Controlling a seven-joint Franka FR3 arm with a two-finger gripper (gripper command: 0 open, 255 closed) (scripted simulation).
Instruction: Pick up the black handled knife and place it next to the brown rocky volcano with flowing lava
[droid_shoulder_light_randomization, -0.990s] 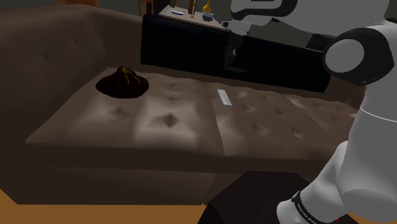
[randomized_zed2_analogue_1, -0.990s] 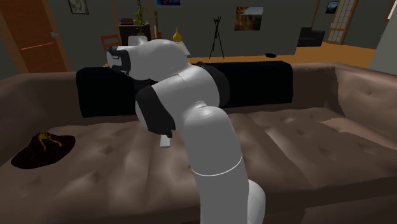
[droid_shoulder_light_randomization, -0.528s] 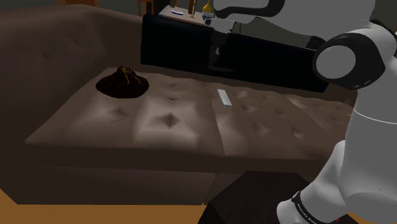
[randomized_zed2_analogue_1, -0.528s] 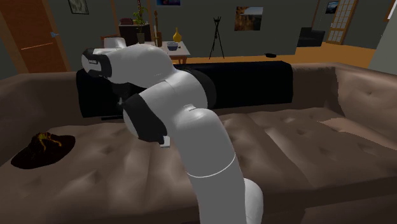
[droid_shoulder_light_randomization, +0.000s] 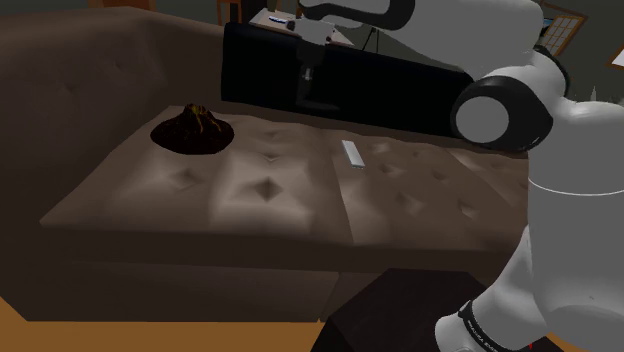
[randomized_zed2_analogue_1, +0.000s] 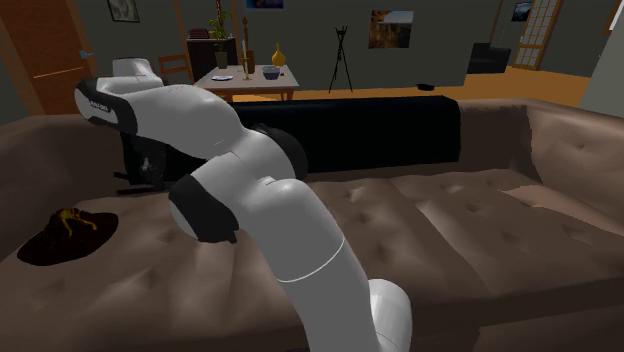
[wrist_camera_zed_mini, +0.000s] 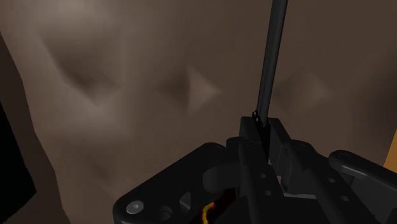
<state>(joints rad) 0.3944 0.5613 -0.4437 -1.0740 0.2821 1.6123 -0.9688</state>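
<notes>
Wrist view: the tool (wrist_camera_zed_mini: 259, 137) is clamped on the knife (wrist_camera_zed_mini: 270, 70), a thin black bar sticking out over the brown sofa (wrist_camera_zed_mini: 127, 95). Shoulder view adds that it hangs above the seat, off to the side of the volcano (droid_shoulder_light_randomization: 193, 128). A small grey slab (droid_shoulder_light_randomization: 351, 154) lies farther from the volcano. In the second exterior view the arm (randomized_zed2_analogue_1: 260, 200) covers that slab.

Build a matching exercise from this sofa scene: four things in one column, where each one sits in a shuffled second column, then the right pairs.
Things
1. knife
2. volcano
3. small white bar
4. long black cushion

Places
A. along the back of the sofa
B. clasped in the jaws of the gripper
C. lying flat near the middle of the seat
D. on the seat, toward the shoulder view's left end

Pairs: 1-B, 2-D, 3-C, 4-A
</notes>
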